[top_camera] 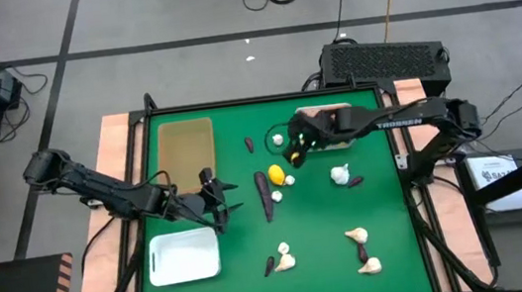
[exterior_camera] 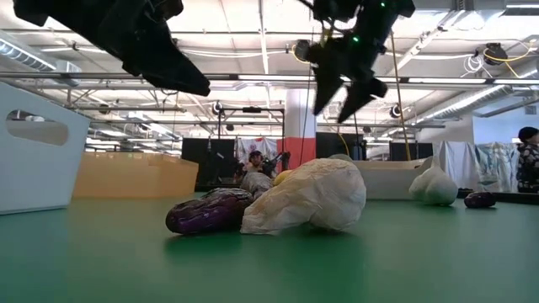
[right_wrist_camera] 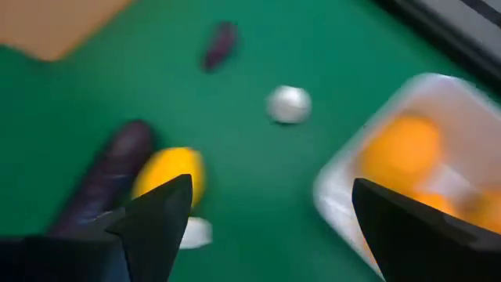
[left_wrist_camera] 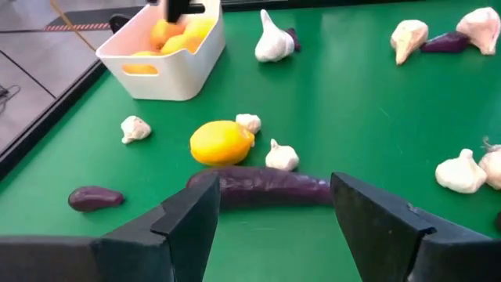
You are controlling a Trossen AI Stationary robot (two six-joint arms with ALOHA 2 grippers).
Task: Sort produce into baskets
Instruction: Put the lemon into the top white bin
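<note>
- Two grippers, both with fingers apart and empty: left gripper point(top_camera: 217, 209) near the long eggplant point(left_wrist_camera: 262, 188) mid-table, right gripper point(top_camera: 293, 150) beside the far-edge fruit tray point(left_wrist_camera: 168, 66).
- The lemon point(left_wrist_camera: 222, 142) touches the eggplant and might roll if bumped.

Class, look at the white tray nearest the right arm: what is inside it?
The white tray holds orange and yellow citrus fruits. How many cannot be counted: its wall hides the lower ones, and the right gripper covers the far end.
</note>
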